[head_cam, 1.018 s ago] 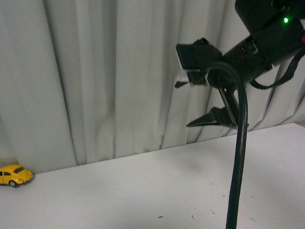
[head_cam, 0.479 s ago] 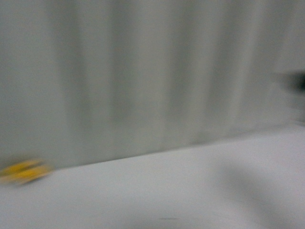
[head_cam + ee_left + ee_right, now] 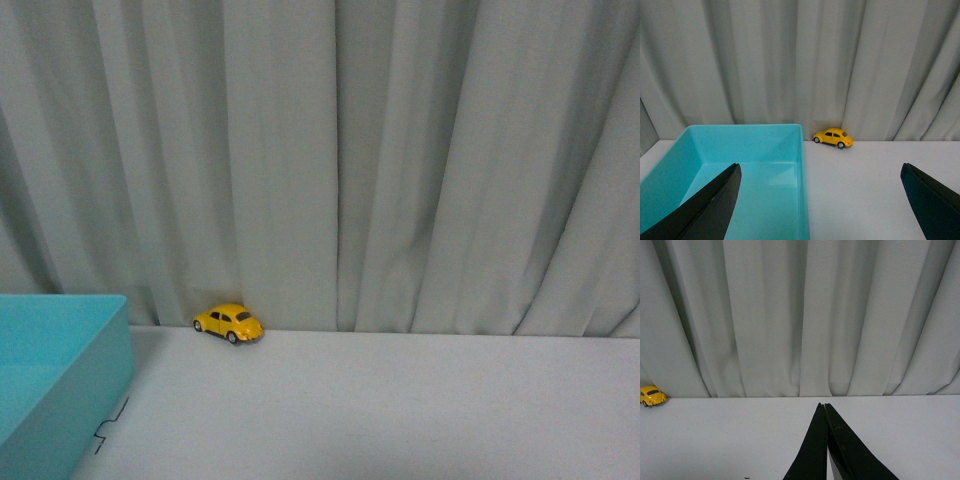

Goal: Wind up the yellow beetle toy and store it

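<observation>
The yellow beetle toy [image 3: 229,322] stands on its wheels at the back of the white table, right against the grey curtain. It also shows in the left wrist view as a small yellow car [image 3: 833,138] and at the edge of the right wrist view [image 3: 651,395]. My left gripper [image 3: 820,177] is open, far short of the toy, one black finger over the turquoise bin [image 3: 771,131] and the other over bare table. My right gripper [image 3: 823,406] is shut on nothing, well to the right of the toy. Neither arm shows in the front view.
The turquoise bin [image 3: 95,345] sits at the left, just left of the toy, open and with nothing seen inside. The grey curtain [image 3: 400,160] closes off the back of the table. A small dark mark [image 3: 110,420] lies on the table near the bin.
The front view has swung round: the toy now sits further right, the bin has come into view, and the right arm seen a second ago has left the frame.
</observation>
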`<state>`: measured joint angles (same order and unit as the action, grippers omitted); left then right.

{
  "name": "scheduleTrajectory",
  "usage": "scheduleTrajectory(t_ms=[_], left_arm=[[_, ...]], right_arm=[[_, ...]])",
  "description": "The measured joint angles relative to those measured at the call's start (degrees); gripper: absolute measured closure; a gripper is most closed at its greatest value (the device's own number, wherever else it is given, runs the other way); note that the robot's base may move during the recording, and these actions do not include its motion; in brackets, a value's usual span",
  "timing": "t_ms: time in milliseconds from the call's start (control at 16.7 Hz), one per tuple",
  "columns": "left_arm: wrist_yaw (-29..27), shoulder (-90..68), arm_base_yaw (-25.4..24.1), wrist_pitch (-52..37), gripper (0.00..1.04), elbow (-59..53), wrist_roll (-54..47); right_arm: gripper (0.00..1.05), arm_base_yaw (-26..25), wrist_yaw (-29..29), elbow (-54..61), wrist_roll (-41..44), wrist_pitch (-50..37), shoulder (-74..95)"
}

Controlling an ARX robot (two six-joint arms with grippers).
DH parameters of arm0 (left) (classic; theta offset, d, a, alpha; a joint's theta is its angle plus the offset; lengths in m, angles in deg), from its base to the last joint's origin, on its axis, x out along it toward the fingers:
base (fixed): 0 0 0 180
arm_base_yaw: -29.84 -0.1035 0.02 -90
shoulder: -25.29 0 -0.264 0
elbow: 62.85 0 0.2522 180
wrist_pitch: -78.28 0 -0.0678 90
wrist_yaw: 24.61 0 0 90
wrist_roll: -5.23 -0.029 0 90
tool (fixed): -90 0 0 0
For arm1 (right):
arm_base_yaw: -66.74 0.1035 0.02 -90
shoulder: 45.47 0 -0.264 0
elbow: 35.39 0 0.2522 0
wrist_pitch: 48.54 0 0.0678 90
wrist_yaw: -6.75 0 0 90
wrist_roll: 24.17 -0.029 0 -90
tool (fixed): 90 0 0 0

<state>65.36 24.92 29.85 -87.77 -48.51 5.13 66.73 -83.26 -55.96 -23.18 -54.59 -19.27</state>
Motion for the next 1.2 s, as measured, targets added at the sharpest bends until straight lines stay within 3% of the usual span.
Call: scheduleTrajectory(t_ms=[958,1078,1197], left_arm=[[0.0,0.0,0.0,0.0,0.07,0.0,0.0],[0.0,0.0,0.0,0.0,0.07,0.0,0.0],[0.0,0.0,0.0,0.0,0.07,0.0,0.0]], right_arm=[[1.03,0.0,0.0,6.2,-0.2,9.6,-16.0],[1.03,0.0,0.0,6.2,-0.2,20.3,-24.0],[1.03,0.0,0.0,6.2,-0.2,20.5,-26.0]])
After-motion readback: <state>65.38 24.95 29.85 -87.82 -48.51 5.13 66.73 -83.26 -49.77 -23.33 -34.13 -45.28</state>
